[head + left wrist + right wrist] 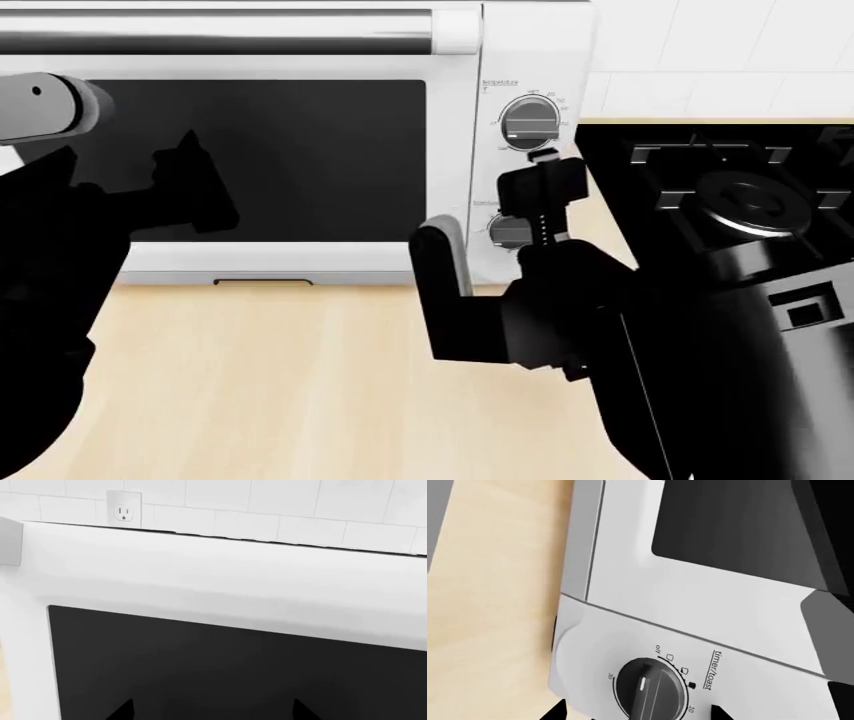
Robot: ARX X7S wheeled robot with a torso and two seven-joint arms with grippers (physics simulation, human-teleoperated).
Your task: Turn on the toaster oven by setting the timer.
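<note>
The toaster oven point(467, 40) is white with a dark glass door point(307, 150), a silver bar handle point(214, 30) and two round grey knobs. The upper temperature knob point(530, 122) is in full view. The lower timer knob point(509, 232) is partly hidden behind my right gripper point(490, 222). In the right wrist view the timer knob point(650, 687), labelled timer/toast, sits between the spread tips of my right gripper point(635, 711), which is open. My left gripper point(194, 180) is open and empty in front of the glass door point(233, 670); it also shows in the left wrist view point(213, 711).
A black gas hob point(747, 190) lies right of the oven, behind my right arm. The light wooden counter point(267, 380) stretches in front of the oven. A tiled wall with a power outlet point(124, 509) stands behind the oven.
</note>
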